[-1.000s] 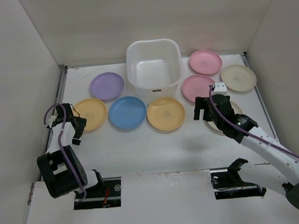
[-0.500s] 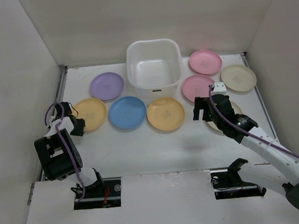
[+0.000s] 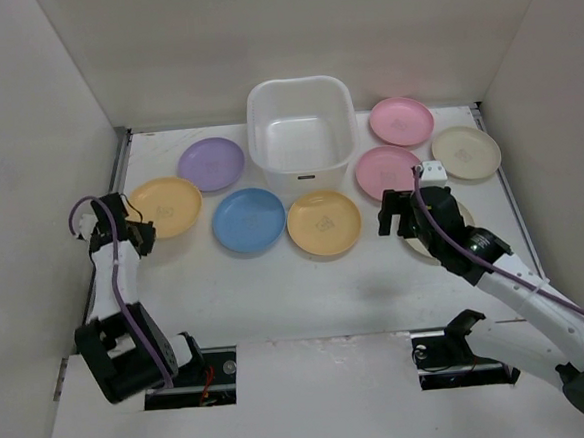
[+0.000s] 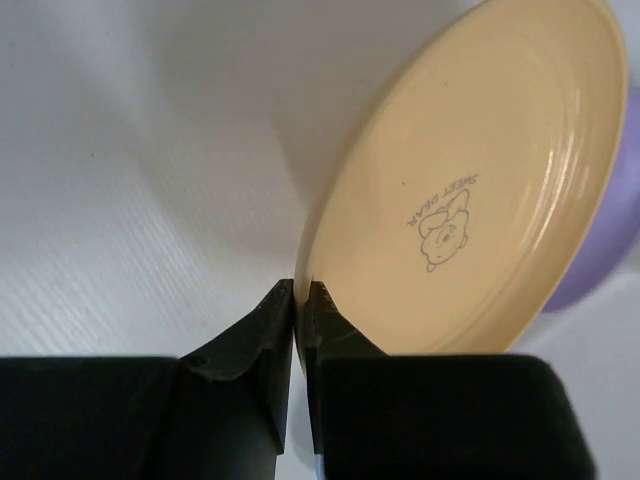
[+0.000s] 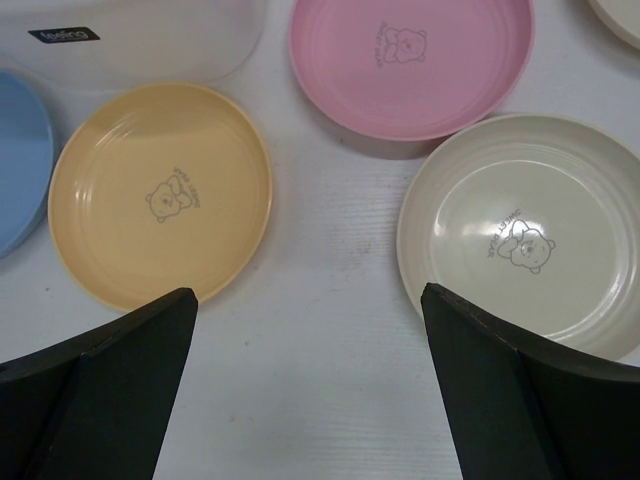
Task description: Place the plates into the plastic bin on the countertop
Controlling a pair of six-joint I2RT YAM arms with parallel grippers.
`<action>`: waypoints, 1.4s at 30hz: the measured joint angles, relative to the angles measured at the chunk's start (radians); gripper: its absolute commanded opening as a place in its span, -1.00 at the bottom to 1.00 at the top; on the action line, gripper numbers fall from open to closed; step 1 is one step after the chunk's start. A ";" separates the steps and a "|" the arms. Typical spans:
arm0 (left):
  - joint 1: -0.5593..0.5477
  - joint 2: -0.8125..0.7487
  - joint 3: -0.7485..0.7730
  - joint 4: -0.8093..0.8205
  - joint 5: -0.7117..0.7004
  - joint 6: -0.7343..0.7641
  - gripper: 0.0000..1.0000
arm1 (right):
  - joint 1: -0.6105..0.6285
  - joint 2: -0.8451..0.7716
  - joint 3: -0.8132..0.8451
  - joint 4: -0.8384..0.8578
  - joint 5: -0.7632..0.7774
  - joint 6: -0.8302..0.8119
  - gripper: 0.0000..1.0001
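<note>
Now the left gripper (image 4: 300,296) pinches the near rim of the left yellow plate (image 4: 470,190), jaws clenched on its edge, which seems raised off the countertop (image 3: 297,289). From that grip the plastic bin (image 3: 297,82) lies to the right and farther back, with the purple plate (image 3: 211,163) and blue plate (image 3: 248,220) between. Left arm is folded low, far left of the bin. Right gripper (image 5: 308,300) hangs spread wide, empty, over the cream plate (image 5: 520,235) right-front of the bin.
</note>
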 measured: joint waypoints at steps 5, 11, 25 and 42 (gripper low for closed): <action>-0.050 -0.167 0.201 -0.135 -0.016 0.133 -0.94 | 0.031 -0.003 0.000 -0.001 -0.010 0.000 1.00; -0.325 -0.077 0.512 -0.166 -0.053 0.301 -0.90 | 0.039 -0.002 0.000 -0.004 -0.012 0.000 1.00; -0.622 0.746 1.334 -0.181 -0.033 0.570 -0.90 | -0.032 0.110 0.065 -0.011 -0.005 0.002 1.00; -0.745 1.052 1.540 -0.016 -0.065 0.755 -0.86 | -0.043 0.188 0.071 -0.021 0.013 0.041 1.00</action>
